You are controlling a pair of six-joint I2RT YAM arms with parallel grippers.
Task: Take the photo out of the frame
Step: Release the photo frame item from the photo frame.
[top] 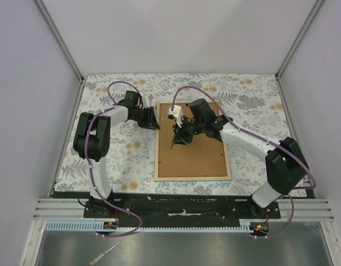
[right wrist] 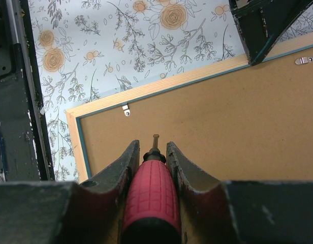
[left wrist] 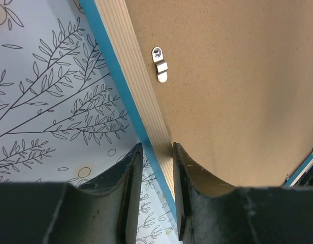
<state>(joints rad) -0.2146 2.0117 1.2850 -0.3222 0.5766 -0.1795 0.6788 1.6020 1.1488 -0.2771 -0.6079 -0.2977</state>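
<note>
Nearest the right wrist lens is the red ribbed handle of a screwdriver (right wrist: 150, 193). It is clenched between the right fingers (right wrist: 127, 168), with both black pads pressed against its sides. Its short dark shaft sticks out past their tips toward the frame (top: 192, 177).

That frame lies face down on the floral cover (top: 120, 155) of the desk, light wood back upward. Its blue shows as a thin line around the outside and along the inner lip. The photo (top: 198, 155) sits inside the frame. Only its plain brown board back shows, and the printed side cannot be seen.

The screwdriver's tip is over the board, near one frame rail and just short of a small metal clip (right wrist: 125, 109) fixed at that rail's inner edge. The tip does not touch the board.

The left fingers (left wrist: 132, 168) are partway along the frame's left rail. One finger lies against the outer blue side and the other on the board side, with the wood rail between them, so they are grasping the frame's edge. Farther along that rail, just inside it, a second metal clip (left wrist: 159, 63) lies on the board.

From above, the left arm (top: 96, 138) reaches in from the frame's left side. The right arm (top: 253, 144) comes from the frame's right side and crosses over the board.
</note>
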